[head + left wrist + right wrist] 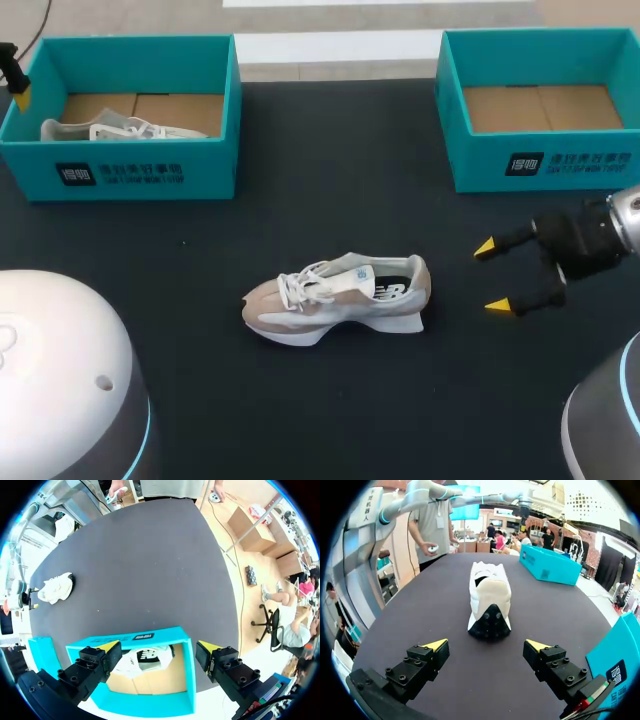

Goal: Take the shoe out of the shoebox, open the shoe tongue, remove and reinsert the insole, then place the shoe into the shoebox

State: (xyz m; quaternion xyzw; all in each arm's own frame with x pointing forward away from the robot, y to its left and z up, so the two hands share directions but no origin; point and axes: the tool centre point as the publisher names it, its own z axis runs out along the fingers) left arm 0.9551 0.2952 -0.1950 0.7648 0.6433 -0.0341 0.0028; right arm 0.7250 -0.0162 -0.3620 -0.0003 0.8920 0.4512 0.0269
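A beige and white shoe lies on its sole mid-table, toe pointing left, laces loose. My right gripper stands open just right of its heel, touching nothing. In the right wrist view the shoe sits ahead of the open gripper, black heel towards it. The teal left shoebox holds a second pale shoe. My left gripper hovers open above that box, over the second shoe. Only one yellow fingertip of it shows in the head view.
A second teal shoebox, with only a cardboard floor showing, stands at the back right. The arms' rounded grey bases fill the near left corner and near right corner. Black tabletop lies between the boxes and around the shoe.
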